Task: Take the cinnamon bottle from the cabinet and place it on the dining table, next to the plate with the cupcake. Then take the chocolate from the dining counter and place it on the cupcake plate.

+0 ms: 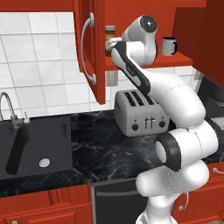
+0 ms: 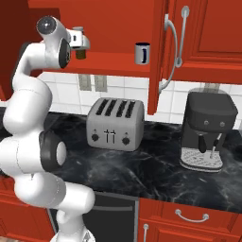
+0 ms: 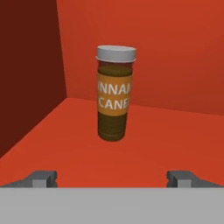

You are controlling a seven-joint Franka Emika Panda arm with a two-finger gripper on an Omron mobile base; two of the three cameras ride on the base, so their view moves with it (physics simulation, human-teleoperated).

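The cinnamon bottle [image 3: 114, 100] stands upright on the red shelf of the open cabinet [image 1: 92, 48], amber-brown with an orange label and a grey cap. It also shows as the bottle [image 1: 110, 34] just above my hand, and partly behind the hand as the bottle [image 2: 81, 54]. My gripper [image 3: 113, 179] is open, a short way in front of the bottle, with its fingertips [image 3: 41, 178] spread wider than the jar and nothing between them. The gripper [image 1: 113, 43] reaches into the cabinet's left end. The dining table, plate, cupcake and chocolate are out of view.
A white mug [image 1: 169, 45] stands further right on the same shelf. Below, on the black marble worktop, are a toaster [image 1: 141, 111], a sink [image 1: 35, 148] with a faucet, and a coffee machine [image 2: 208, 130]. The cabinet's side wall [image 3: 30, 74] is close on the bottle's left.
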